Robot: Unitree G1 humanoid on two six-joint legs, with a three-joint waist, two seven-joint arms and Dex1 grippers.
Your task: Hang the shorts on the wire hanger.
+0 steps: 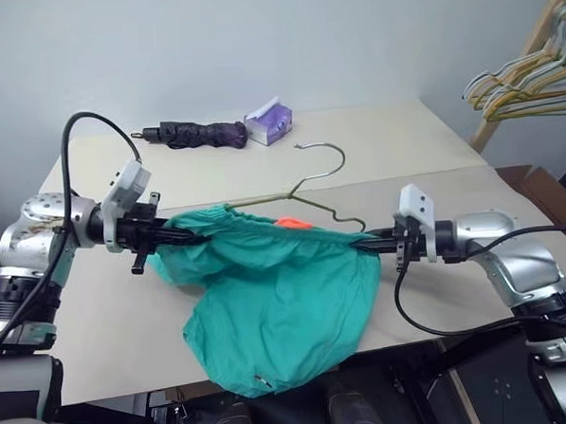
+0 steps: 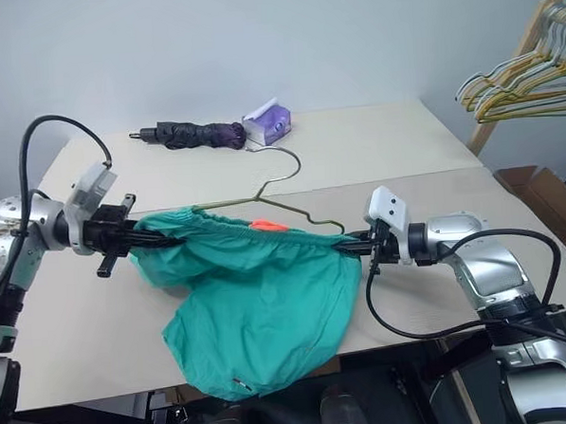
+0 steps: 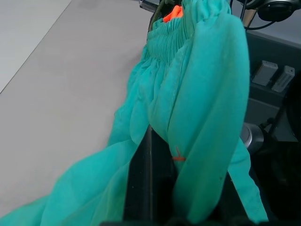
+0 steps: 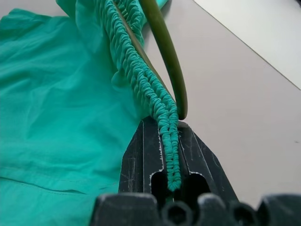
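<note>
The shorts [image 1: 278, 298] hang stretched across the front of the table [image 1: 393, 140], with the hanger [image 1: 310, 187] just behind them. The right side of the table is bare apart from my right arm. An umbrella [image 1: 193, 134] and small box [image 1: 269, 122] sit near the back edge

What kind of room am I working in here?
Probably a lab or test room set up for laundry tasks: a plain pale table against a bare wall, a wooden rack of spare hangers, and a folded umbrella lying about.
</note>
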